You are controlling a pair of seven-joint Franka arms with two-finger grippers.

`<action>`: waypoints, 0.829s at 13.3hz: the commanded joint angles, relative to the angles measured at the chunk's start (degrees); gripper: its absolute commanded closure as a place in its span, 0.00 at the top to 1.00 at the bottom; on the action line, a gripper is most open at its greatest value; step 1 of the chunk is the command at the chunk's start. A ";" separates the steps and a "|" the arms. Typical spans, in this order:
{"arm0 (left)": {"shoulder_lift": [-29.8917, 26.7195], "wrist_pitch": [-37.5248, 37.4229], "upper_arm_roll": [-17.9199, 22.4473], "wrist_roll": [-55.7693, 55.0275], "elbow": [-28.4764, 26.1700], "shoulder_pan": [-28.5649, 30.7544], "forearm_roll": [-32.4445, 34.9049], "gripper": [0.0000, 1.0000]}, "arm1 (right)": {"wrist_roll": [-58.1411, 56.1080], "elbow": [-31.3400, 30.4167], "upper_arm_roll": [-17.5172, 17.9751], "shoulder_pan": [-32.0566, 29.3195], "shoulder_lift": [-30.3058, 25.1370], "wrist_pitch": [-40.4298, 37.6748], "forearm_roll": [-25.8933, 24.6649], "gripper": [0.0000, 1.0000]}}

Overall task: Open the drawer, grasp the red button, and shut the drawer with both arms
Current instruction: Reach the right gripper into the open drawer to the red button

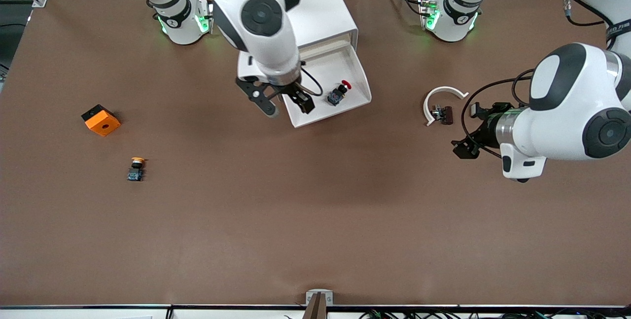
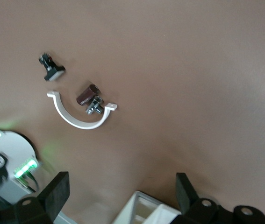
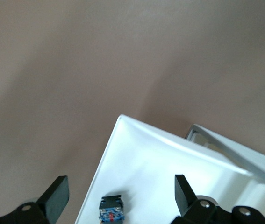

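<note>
The button (image 1: 338, 94), red cap on a dark body, lies loose inside the pulled-out drawer (image 1: 362, 93), roughly mid-tray; the right wrist view catches its dark body (image 3: 111, 209) on the white floor of the tray. The drawer juts from the white cabinet (image 1: 323, 8), which stands at the tabletop (image 1: 315, 220) edge along the robots' bases, about midway along it.

The right tool (image 1: 285, 103) hangs over the drawer's corner toward the right arm's end, beside the button but not touching it, its fingers spread apart and empty. The left tool (image 1: 468, 129) waits high above the tabletop toward the left arm's end, fingers also apart, holding nothing.

Step 1 of 3 looks done: the drawer is open. The grab is not yet made, and closing remains.

Elsewhere, a white curved clip (image 1: 440, 101) with a small brown part (image 1: 444, 114) lies between the drawer and the left tool. Toward the right arm's end sit an orange cube (image 1: 100, 120) and, nearer the front camera, a yellow-capped button (image 1: 136, 168).
</note>
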 commanded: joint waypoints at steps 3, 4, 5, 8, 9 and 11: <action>-10.74 7.78 -0.05 10.35 -13.97 1.38 1.30 1.00 | 2.32 5.53 -0.87 2.95 5.71 1.18 -0.84 1.00; -12.50 10.06 -0.05 12.28 -16.79 1.46 1.21 1.00 | 1.89 5.53 -0.87 3.91 6.15 1.54 -0.84 1.00; -14.09 12.00 0.04 13.87 -18.99 1.46 1.21 1.00 | 1.45 5.53 -0.87 4.62 6.50 2.41 -0.75 1.00; -14.98 12.90 -0.05 15.12 -20.24 2.17 1.21 1.00 | -0.57 5.27 -0.78 7.34 7.82 4.88 -1.98 1.00; -15.07 12.90 -0.05 15.20 -20.33 2.08 1.21 1.00 | -0.75 5.27 -0.78 7.61 8.52 4.88 -1.98 1.00; -15.24 12.90 -0.05 15.20 -20.33 2.08 1.21 1.00 | -0.84 5.27 -0.78 8.23 9.84 4.79 -1.90 1.00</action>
